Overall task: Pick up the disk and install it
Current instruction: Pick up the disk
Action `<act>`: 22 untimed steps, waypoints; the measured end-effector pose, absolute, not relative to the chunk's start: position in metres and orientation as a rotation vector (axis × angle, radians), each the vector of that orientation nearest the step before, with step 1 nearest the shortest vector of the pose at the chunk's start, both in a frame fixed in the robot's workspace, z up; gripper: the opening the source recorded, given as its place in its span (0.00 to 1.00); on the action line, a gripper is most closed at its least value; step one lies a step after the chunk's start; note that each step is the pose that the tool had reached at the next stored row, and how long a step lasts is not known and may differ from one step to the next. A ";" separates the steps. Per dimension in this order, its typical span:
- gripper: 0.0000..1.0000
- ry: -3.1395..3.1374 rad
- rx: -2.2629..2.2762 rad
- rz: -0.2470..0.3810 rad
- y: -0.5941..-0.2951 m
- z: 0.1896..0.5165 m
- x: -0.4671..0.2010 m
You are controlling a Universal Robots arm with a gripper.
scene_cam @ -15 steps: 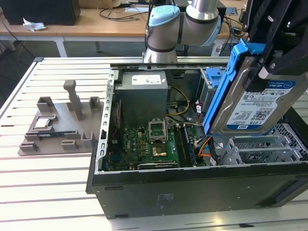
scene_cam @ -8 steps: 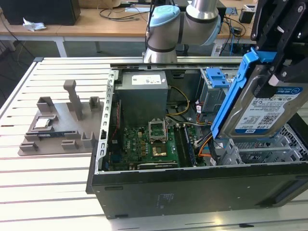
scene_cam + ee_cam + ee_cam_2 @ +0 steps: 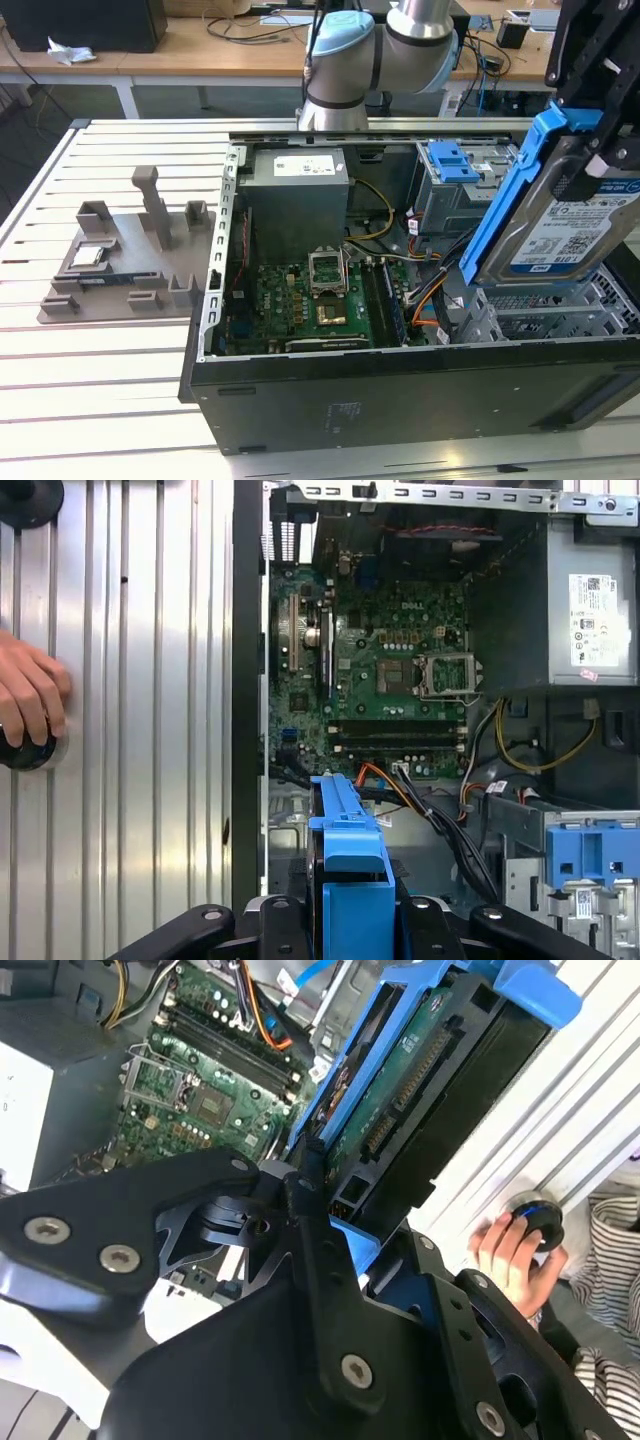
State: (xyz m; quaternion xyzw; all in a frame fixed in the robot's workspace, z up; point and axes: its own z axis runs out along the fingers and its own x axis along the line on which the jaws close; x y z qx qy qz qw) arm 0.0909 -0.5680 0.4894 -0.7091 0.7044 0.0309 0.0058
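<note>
The disk [image 3: 570, 225], a silver hard drive with a white-and-blue label in a blue plastic bracket [image 3: 512, 195], hangs tilted above the right end of the open computer case [image 3: 400, 400], over the metal bay beside the front wall. My black gripper [image 3: 588, 125] is shut on its upper end. In the second wrist view the disk [image 3: 425, 1070] shows its green underside between my gripper's [image 3: 335, 1210] fingers. The first wrist view shows the bracket's blue edge [image 3: 350, 855] held by the gripper [image 3: 350, 925], above the case floor.
The grey drive cage with a blue latch [image 3: 458, 165] stands behind the disk. Orange and blue cables [image 3: 425, 300], the motherboard [image 3: 310, 300] and power supply [image 3: 295, 190] lie inside the case. A grey fixture [image 3: 130, 250] sits at the exterior view's left. A person's hand [image 3: 28, 695] rests beside the case.
</note>
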 end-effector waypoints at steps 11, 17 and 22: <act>0.37 2.197 -2.234 0.105 -0.563 0.468 0.125; 0.37 2.205 -2.226 0.105 -0.561 0.463 0.131; 0.37 2.206 -2.226 0.106 -0.561 0.463 0.133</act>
